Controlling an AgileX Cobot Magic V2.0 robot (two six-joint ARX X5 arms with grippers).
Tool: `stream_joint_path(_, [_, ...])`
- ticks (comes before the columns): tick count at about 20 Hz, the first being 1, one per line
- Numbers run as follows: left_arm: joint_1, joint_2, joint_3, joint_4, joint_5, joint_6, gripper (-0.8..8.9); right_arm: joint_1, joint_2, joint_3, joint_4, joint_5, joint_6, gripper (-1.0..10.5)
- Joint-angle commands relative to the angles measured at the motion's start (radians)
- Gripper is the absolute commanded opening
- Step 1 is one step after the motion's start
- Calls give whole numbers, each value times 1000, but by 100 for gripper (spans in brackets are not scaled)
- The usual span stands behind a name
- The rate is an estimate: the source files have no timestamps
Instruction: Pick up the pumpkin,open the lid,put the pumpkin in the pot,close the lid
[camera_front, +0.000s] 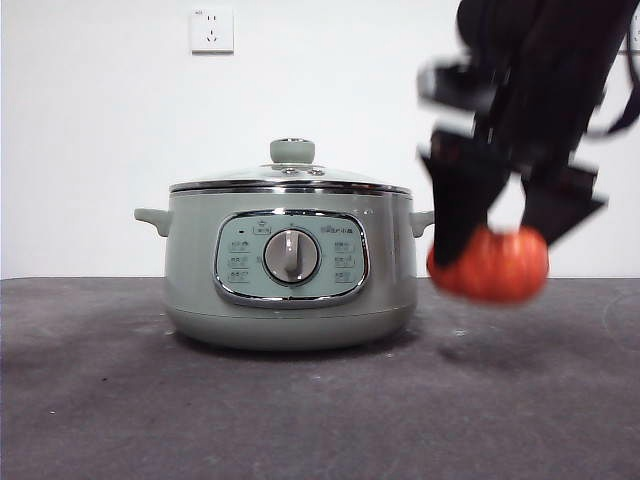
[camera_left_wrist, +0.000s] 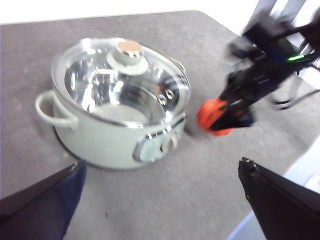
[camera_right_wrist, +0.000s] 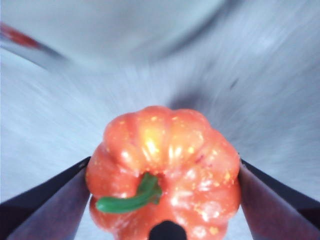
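Note:
The orange pumpkin (camera_front: 492, 265) hangs a little above the table, right of the pot (camera_front: 290, 270). My right gripper (camera_front: 500, 245) is shut on it; the right wrist view shows the pumpkin (camera_right_wrist: 165, 175) with its green stem between the two jaws. The glass lid (camera_front: 290, 180) with its sage knob sits on the pot. In the left wrist view, the pot (camera_left_wrist: 117, 130) with the lid (camera_left_wrist: 122, 75) on it is below my left gripper (camera_left_wrist: 160, 200), which is open and empty, and the pumpkin (camera_left_wrist: 215, 116) shows in the other gripper.
A grey table (camera_front: 300, 400) carries the pot. A white wall with a socket (camera_front: 212, 30) stands behind. The table's edge (camera_left_wrist: 280, 195) runs near the right arm.

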Motion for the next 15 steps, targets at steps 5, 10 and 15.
stream_joint_path(5, [-102,172,34,202,-68,-56,751,0,-309,0,-2,0,46,-12])
stream_joint_path(10, [-214,412,172,343,-149,-55,751,0,-480,0,-3,0,61,-12])
stream_joint_path(15, [-310,684,363,395,-230,-29,751,0,-552,0,-3,0,69,-12])
